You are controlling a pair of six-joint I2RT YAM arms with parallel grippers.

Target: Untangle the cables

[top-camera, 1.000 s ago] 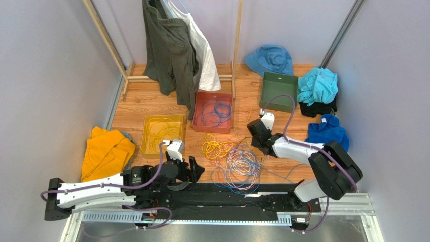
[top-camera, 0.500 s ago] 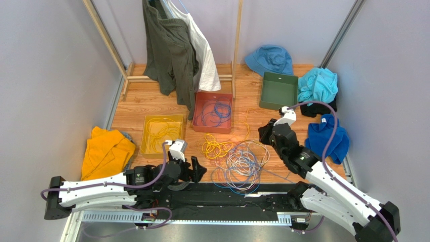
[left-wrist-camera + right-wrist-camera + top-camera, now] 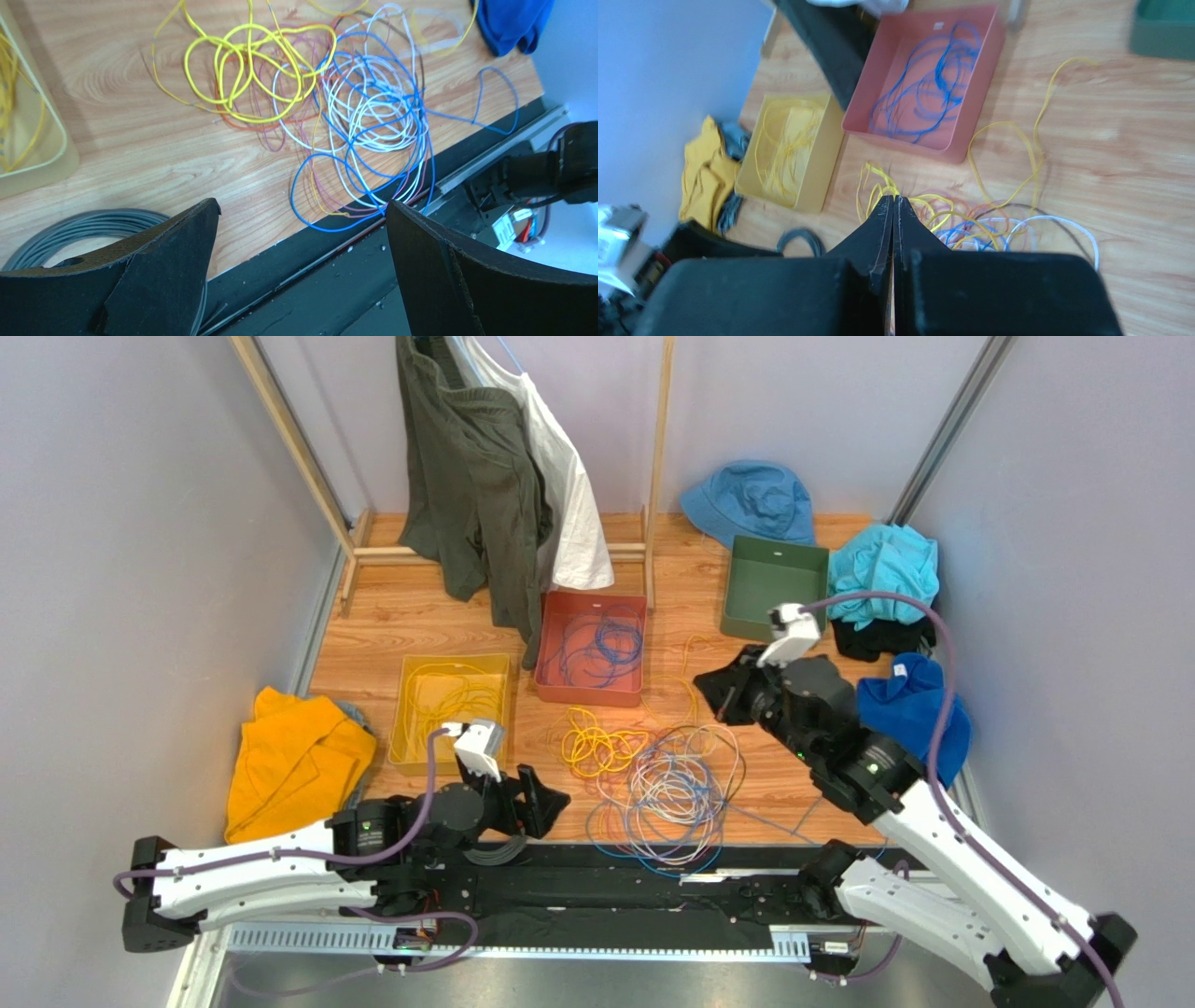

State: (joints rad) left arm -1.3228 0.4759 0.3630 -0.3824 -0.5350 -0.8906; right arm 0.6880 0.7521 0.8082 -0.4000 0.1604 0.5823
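The cables [image 3: 671, 784] lie in a loose tangle on the wooden table: yellow loops [image 3: 246, 70] on the left, blue and white loops [image 3: 372, 112] on the right, thin reddish ones among them. My left gripper [image 3: 544, 805] [image 3: 300, 204] is open and empty at the table's near edge, just short of the tangle. My right gripper [image 3: 709, 689] [image 3: 892, 198] hangs shut above the far right side of the tangle [image 3: 990, 231], pointing left. I see nothing between its fingers. A single yellow cable [image 3: 1025, 140] trails away toward the back.
A red tray [image 3: 592, 679] holds blue cables and a yellow tray [image 3: 410, 742] holds yellow ones. A green tray [image 3: 774, 588] stands at the back right. A grey coiled ring [image 3: 77, 225] lies by my left gripper. Clothes lie at both sides and hang from a rack [image 3: 477, 462].
My right arm has swung its elbow out to the near right and lifted; its shut gripper rose and drew back from the tangle. My left gripper barely moved.
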